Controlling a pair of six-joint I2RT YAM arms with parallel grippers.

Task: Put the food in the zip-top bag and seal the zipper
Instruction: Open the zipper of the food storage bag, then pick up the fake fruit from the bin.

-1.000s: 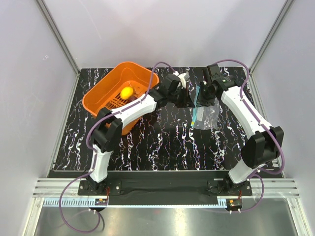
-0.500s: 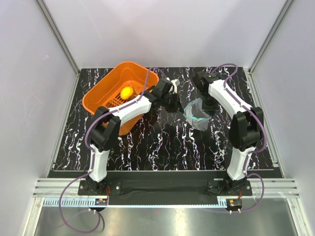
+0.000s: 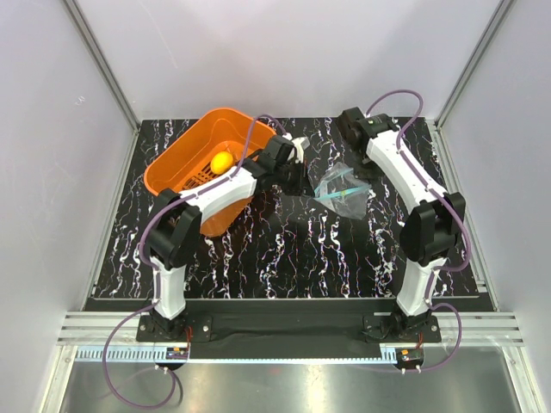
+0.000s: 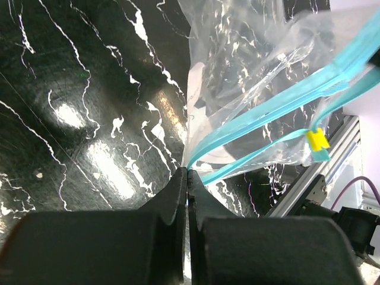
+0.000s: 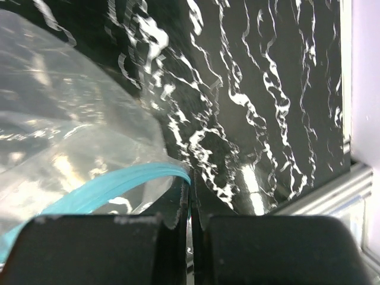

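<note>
Zip-top bag (image 3: 342,191) sits over the centre rear of the table (image 3: 284,249), between the two arms. Left gripper (image 4: 187,173): jaws clenched on one end of the bag's mouth. Right gripper (image 5: 191,181): jaws clenched on the opposite end. Zipper (image 4: 279,101) tracks stand apart. One yellow food piece (image 3: 222,161) rests inside the orange basket (image 3: 168,168), well apart from the bag.

The left gripper (image 4: 187,173) has its black jaws pressed together, pinching the corner of the clear plastic zip-top bag (image 4: 237,53) where its light-blue zipper strip (image 4: 279,101) ends. A small yellow slider (image 4: 317,140) sits farther along the strip, with the black white-veined marble table (image 4: 77,89) behind.
</note>
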